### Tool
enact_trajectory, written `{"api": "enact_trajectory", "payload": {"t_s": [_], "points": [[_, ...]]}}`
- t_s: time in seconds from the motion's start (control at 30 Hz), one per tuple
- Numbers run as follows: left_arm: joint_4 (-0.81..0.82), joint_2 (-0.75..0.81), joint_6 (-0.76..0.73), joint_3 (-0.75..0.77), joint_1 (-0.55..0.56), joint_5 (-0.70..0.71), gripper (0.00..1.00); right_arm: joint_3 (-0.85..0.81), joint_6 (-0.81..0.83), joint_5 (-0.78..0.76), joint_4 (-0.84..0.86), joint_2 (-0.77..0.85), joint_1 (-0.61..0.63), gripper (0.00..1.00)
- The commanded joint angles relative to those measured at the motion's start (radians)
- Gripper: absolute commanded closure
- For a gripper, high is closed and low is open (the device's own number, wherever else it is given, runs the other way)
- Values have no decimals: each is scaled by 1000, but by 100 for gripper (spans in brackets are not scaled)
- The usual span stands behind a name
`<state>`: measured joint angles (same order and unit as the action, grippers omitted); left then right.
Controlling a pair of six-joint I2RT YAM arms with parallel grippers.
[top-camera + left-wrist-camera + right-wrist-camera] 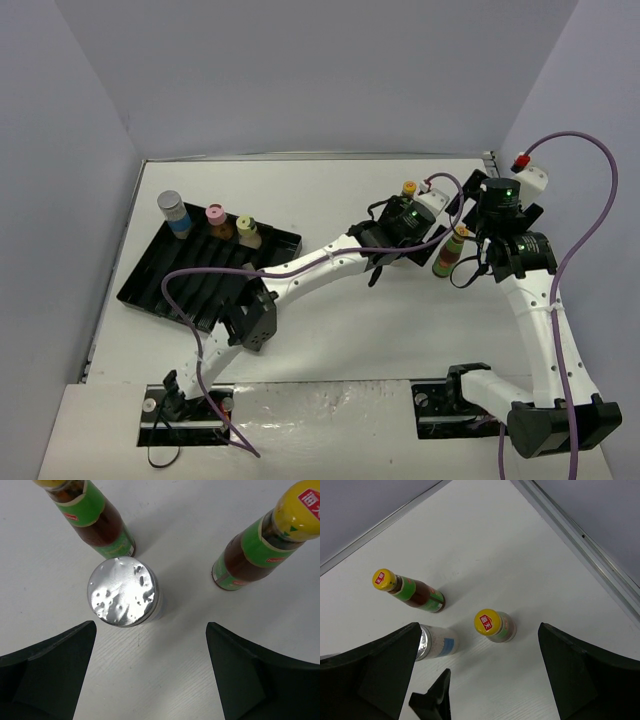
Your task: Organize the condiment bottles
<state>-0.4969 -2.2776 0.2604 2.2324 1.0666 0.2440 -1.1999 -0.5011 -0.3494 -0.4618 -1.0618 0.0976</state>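
Tools both wide apart: left tool (pixel 150 626) over silver-lidded bottle (pixel 122 592), right tool (pixel 479 628) over yellow-capped bottle (pixel 493 625).

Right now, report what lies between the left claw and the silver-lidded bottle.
Nothing but bare table: in the left wrist view the silver-lidded bottle stands just ahead of the open left claw, apart from both fingers.

The silver lid (pixel 123 592) is shiny, dented metal; the yellow cap (pixel 301 507) looks like smooth, glossy plastic. The white table (pixel 175 670) is matt.
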Motion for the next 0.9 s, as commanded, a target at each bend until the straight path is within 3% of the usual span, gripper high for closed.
{"api": "enact_trajectory", "payload": {"t_s": [0.0,0.47,0.87], "points": [[43,2,-13,112,-18,20,12,-10,-2,2,31,19,-4,0],[85,-26,-3,90,-61,21,12,-7,6,10,32,14,-2,0],[86,-108,30,166,-109,-52,12,-13,9,9,34,11,-2,0]]}}
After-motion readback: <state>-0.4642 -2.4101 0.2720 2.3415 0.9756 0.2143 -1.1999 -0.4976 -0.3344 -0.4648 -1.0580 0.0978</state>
